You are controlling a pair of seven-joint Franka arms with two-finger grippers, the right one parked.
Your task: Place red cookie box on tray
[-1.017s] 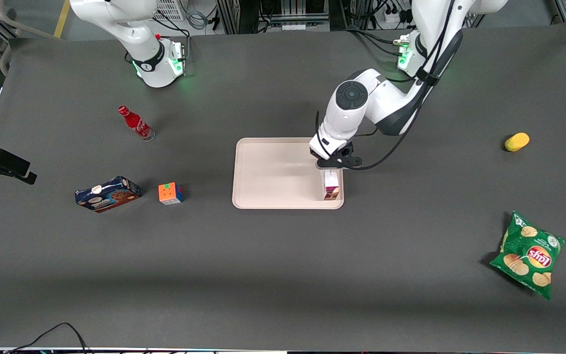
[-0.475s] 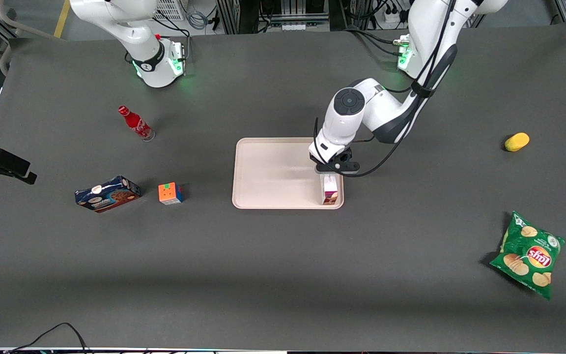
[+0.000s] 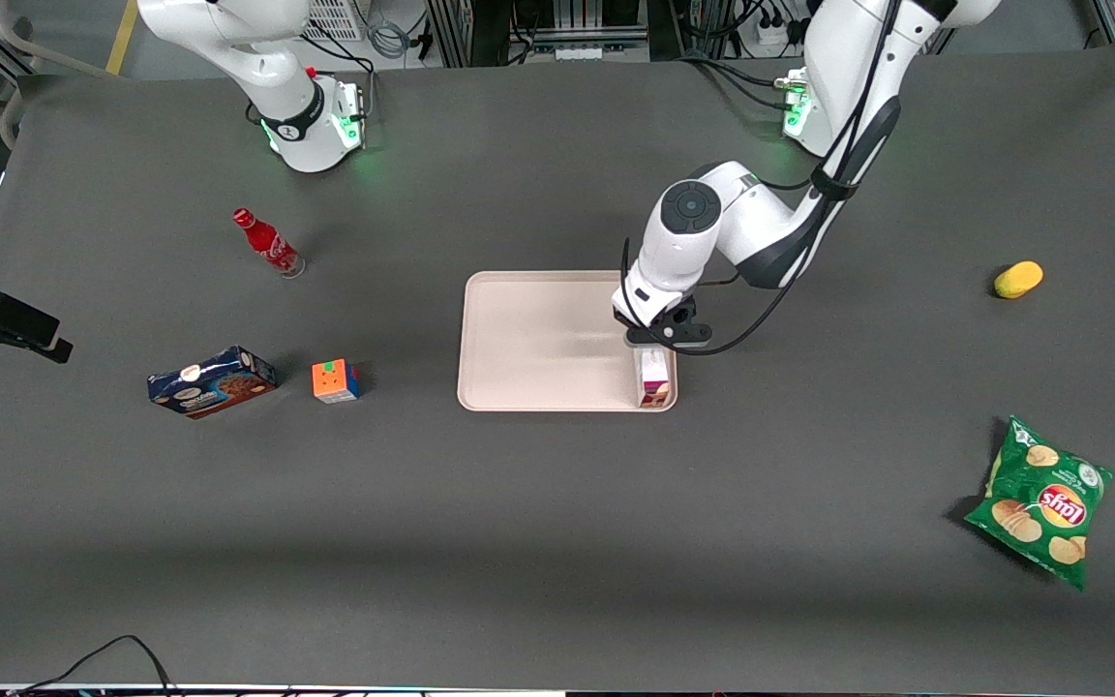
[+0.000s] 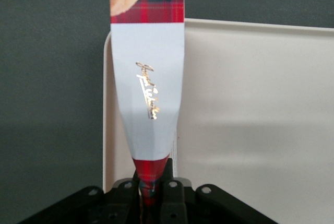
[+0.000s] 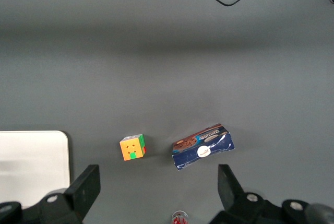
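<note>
The green chip bag [image 3: 1039,501] reads "Lay's"; the cookie box script is illegible.

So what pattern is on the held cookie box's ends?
Dark-red plaid around a white label panel on the cookie box, clearest in the left wrist view, held by the gripper.

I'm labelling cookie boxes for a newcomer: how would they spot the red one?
Find the big pale tray mid-table. At its corner toward the working arm, nearest the front camera, the tool is shut on the red cookie box. It is red plaid with a white panel, unlike the blue cookie box beside the cube.
</note>
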